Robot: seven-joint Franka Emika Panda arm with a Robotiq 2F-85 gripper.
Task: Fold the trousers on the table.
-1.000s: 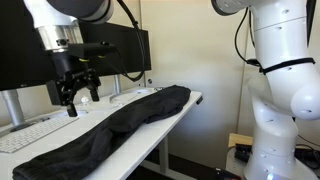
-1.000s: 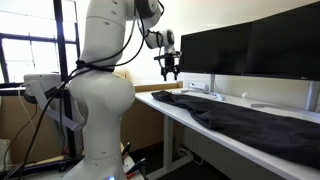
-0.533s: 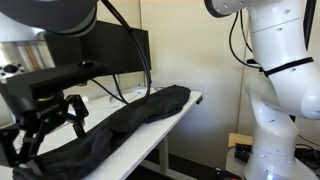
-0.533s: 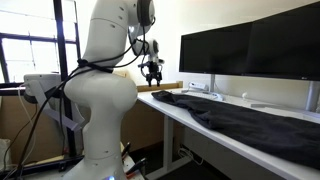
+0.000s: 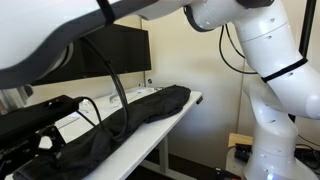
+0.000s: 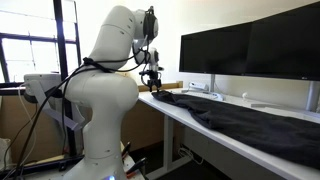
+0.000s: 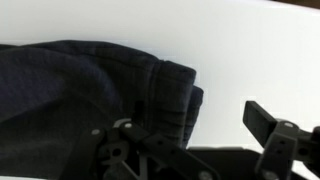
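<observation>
Dark trousers (image 5: 145, 112) lie stretched out along the white table (image 5: 192, 99); they show in both exterior views (image 6: 240, 122). My gripper (image 6: 152, 76) hangs just above the trousers' end near the table's end. In the wrist view the gripper (image 7: 190, 140) is open and empty. One finger (image 7: 265, 122) is over bare table (image 7: 250, 50), the other is over the hem of the trousers (image 7: 90, 85). In an exterior view the arm (image 5: 45, 125) passes close to the camera and hides part of the cloth.
Black monitors (image 6: 250, 45) stand along the back of the table, also seen in an exterior view (image 5: 115, 55). The robot's white base (image 6: 90, 166) stands beside the table's end. Small items (image 6: 200, 87) lie under the monitors.
The gripper has moved away from the monitors and down, to just above the trousers' end at the table's end. It stays open. The trousers have not moved.
</observation>
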